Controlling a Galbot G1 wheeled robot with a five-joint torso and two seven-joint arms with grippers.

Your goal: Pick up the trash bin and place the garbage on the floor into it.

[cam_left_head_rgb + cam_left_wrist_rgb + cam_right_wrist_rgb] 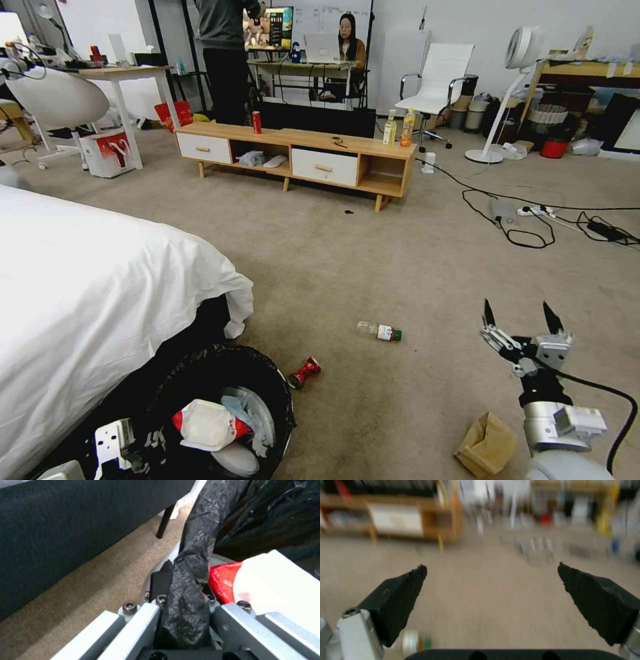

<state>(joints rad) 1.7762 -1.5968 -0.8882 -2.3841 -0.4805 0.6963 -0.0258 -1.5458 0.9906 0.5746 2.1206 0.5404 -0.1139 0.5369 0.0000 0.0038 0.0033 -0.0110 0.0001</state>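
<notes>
The trash bin (270,383), lined with a black bag, hangs low at my left beside the bed. My left gripper (123,443) is shut on the bin's bagged rim (186,580). Inside lie a red-and-white packet (207,423) (226,580) and white tissue (250,407). More garbage lies on the carpet: a crushed red can (303,372) just right of the bin, a small clear green-capped bottle (380,331) (415,641) farther out, and a crumpled tan paper bag (487,445) at the lower right. My right gripper (520,317) (491,577) hovers open above the carpet, right of the bottle, holding nothing.
A bed with a white sheet (87,293) fills the left. A low wooden cabinet (293,157) stands ahead with an upright red can (257,122) and two tall drink bottles (398,128) on it. Cables and a power strip (533,217) lie on the carpet at the right.
</notes>
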